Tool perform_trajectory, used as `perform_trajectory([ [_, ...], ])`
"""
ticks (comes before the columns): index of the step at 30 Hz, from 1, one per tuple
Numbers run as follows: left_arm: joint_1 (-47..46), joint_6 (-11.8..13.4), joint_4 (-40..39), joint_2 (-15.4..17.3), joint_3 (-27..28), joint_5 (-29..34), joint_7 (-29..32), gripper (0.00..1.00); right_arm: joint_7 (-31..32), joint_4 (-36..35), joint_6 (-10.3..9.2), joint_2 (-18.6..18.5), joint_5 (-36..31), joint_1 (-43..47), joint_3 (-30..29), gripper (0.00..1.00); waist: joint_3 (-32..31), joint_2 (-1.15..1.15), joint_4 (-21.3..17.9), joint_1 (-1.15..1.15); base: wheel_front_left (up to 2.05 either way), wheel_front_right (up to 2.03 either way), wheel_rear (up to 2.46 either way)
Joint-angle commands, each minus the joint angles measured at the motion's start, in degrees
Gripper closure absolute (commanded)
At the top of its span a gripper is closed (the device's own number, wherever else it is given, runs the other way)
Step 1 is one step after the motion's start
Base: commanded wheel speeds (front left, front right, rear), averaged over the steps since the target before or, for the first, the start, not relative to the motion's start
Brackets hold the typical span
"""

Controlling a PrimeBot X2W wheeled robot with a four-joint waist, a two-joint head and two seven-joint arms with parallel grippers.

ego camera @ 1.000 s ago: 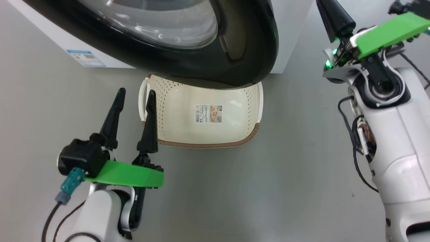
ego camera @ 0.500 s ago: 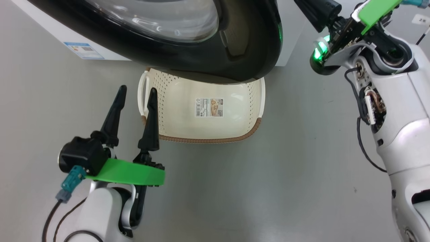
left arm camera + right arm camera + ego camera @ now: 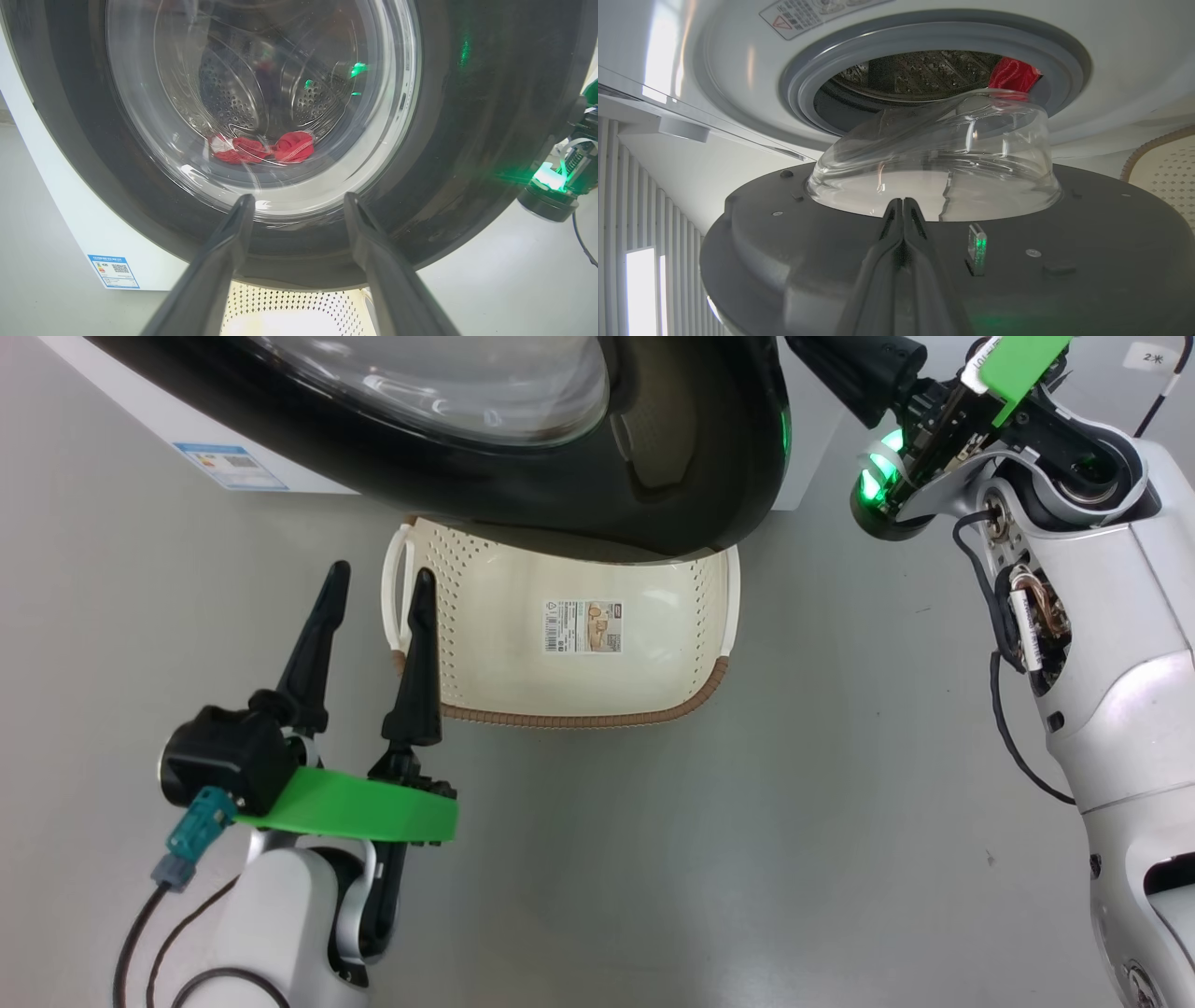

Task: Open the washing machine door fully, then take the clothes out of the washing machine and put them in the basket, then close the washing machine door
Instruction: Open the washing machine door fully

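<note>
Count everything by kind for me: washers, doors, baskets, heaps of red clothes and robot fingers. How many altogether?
Washer: 1
Door: 1
Basket: 1
Red clothes heap: 1, pieces too bunched to count
Fingers: 4, left pair apart, right pair pressed together
Total: 8

Grey floor (image 3: 653,859); small white tag (image 3: 1144,355) far right; slatted wall (image 3: 644,210).

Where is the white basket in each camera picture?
Head view: basket in the centre, partly under the washing machine door.
Left wrist view: basket at the bottom edge, below the door.
Right wrist view: basket at the right edge, beside the door.
Shared landmark: the door.
</note>
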Motion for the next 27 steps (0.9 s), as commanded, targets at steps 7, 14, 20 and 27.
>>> perform_trajectory([
  [7, -0.6, 0.2, -1.4, 1.5, 2.2, -0.1, -0.4, 0.00, 1.4, -2.3, 0.22, 1.4, 0.9, 0.2, 2.7, 1.00, 0.0, 0.00, -0.1, 0.00, 0.00, 0.00, 0.00],
  [14, -0.4, 0.3, -1.2, 1.5, 2.6, -0.2, -0.4, 0.00, 2.0, -2.8, 0.22, 1.5, 1.3, 1.3, 4.9, 1.00, -0.6, 0.00, -0.3, 0.00, 0.00, 0.00, 0.00],
  [20, 0.0, 0.4, -1.1, 1.5, 2.8, -0.2, -0.4, 0.00, 2.3, -3.6, 0.22, 1.5, 2.5, 2.7, 6.4, 1.00, -1.7, 0.00, -0.2, 0.00, 0.00, 0.00, 0.00],
  [27, 1.1, 0.6, -0.8, 1.5, 3.2, -0.3, -0.4, 0.00, 2.8, -4.5, 0.22, 1.5, 3.1, 5.5, 8.2, 1.00, -4.1, 0.00, 0.3, 0.00, 0.00, 0.00, 0.00],
])
